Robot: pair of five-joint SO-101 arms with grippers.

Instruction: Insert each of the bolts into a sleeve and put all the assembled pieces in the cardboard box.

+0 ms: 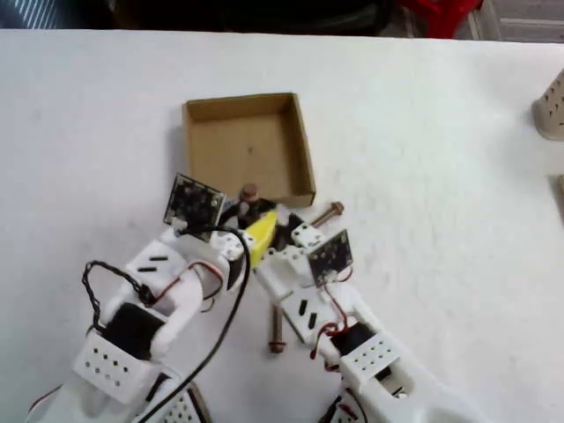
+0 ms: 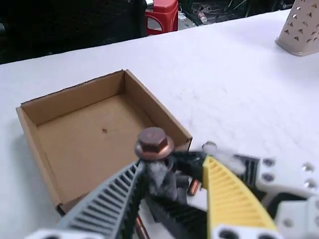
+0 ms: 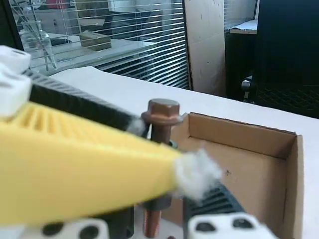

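Copper-coloured and hex-headed with a round flange, the bolt (image 2: 153,142) is standing upright, head up, just at the near wall of the cardboard box (image 1: 304,150). The left tool (image 2: 154,177) is closing its ribbed plastic fingers, one grey and black and one yellow (image 2: 114,199), tightly around the bolt just beneath the head. What looks like a dark sleeve (image 3: 160,201) is ringing the smooth shank lower down, with bare copper showing below it.

The right tool (image 3: 202,186), with black fingers, is sitting close against the same bolt from the other side. I cannot tell how far it is open or whether it is gripping anything.

The box is a shallow, square, open tray of plain brown card, lying in the middle of the matte white worktop (image 1: 441,132). A loose bolt (image 1: 326,211) is lying on its side just off the box's near right corner. Another loose bolt (image 1: 275,330) is lying between the two arms, toward the near edge. A beige perforated holder (image 1: 551,106) is standing at the right edge.
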